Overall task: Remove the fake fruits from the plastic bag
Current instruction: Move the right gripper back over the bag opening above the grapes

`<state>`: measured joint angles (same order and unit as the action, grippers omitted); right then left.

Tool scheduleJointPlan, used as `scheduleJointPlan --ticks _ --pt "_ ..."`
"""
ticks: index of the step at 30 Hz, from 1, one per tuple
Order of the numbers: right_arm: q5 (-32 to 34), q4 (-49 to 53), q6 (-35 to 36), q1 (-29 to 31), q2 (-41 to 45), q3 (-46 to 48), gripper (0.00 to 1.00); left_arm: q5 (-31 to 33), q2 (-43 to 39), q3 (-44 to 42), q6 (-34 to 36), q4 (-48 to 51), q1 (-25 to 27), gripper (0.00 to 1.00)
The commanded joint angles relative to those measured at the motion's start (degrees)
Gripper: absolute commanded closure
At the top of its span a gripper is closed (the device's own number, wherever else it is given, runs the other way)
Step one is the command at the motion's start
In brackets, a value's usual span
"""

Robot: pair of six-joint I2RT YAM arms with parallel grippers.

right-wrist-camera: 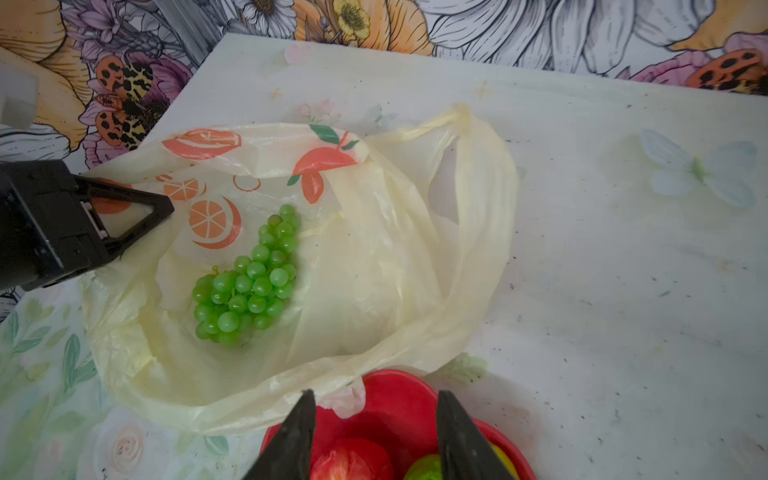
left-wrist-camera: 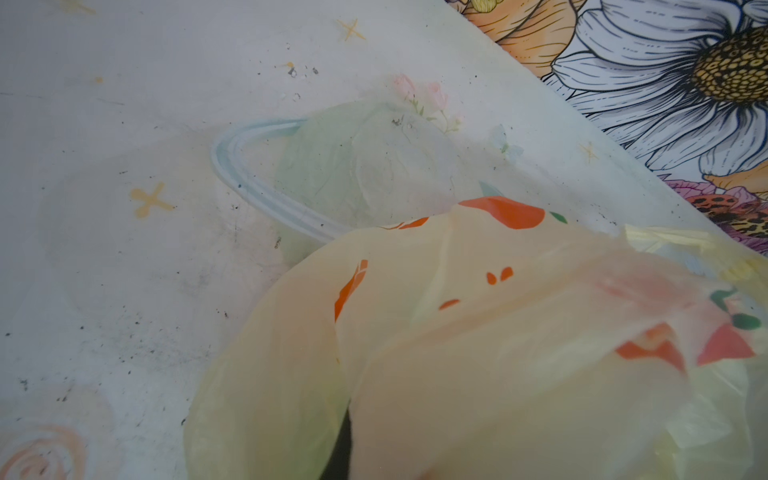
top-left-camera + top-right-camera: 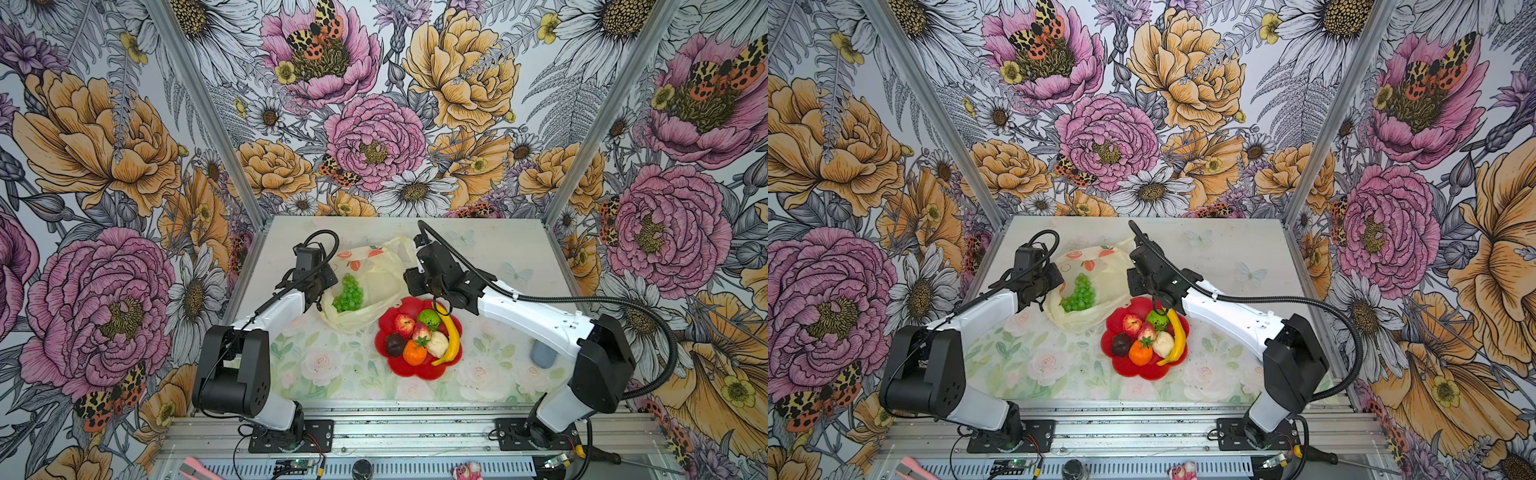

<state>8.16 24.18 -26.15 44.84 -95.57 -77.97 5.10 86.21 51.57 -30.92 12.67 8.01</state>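
the thin, translucent pale-yellow plastic bag with orange printed motifs (image 3: 386, 286) lies open on the floral-print table (image 3: 498, 257), just far-left of the red flower-shaped plate (image 3: 409, 305). the glossy green grape bunch (image 3: 348, 293) rests inside the bag, long axis near to far, tapered end pointing far. the left gripper (image 1: 164, 210) sits at the bag's left rim; its finger state cannot be told. the right gripper (image 1: 376, 399) hovers over the plate's far edge, fingers apart and empty.

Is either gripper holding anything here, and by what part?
The left gripper seems to pinch the plastic bag at its rim; the right gripper is open and empty.
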Motion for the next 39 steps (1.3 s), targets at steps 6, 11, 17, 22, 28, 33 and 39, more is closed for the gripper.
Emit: scheduleJointPlan --ticks 6,11,17,22,28,33,39 --pt "-8.00 -1.83 -1.56 3.31 -16.41 -15.49 0.50 1.66 -2.49 -5.23 -1.66 4.38 -0.58 0.60" --pt "-11.03 -1.74 -2.34 4.80 -22.10 -19.89 0.48 1.00 -5.31 -9.31 -2.38 3.50 -1.29 0.54" --pt "-11.78 -0.69 1.87 7.85 -25.33 -20.79 0.48 -0.16 -10.67 -17.02 -5.21 -0.31 -1.86 0.53" --pt "-10.77 1.61 4.91 8.16 -27.68 -21.56 0.48 -2.10 -11.83 -21.77 -8.01 -5.25 -1.14 0.56" --pt "-9.39 3.62 6.72 7.91 -29.74 -23.04 0.48 -3.11 -10.03 -23.76 -10.65 -9.38 0.60 0.61" --pt "-13.22 3.59 3.70 7.03 -31.50 -25.13 0.45 -5.07 -8.50 -24.82 -11.68 -12.69 0.60 0.67" --pt "-13.76 3.64 -1.09 6.85 -32.50 -27.84 0.39 -5.81 -9.31 -26.16 -12.59 -14.68 0.44 0.76"
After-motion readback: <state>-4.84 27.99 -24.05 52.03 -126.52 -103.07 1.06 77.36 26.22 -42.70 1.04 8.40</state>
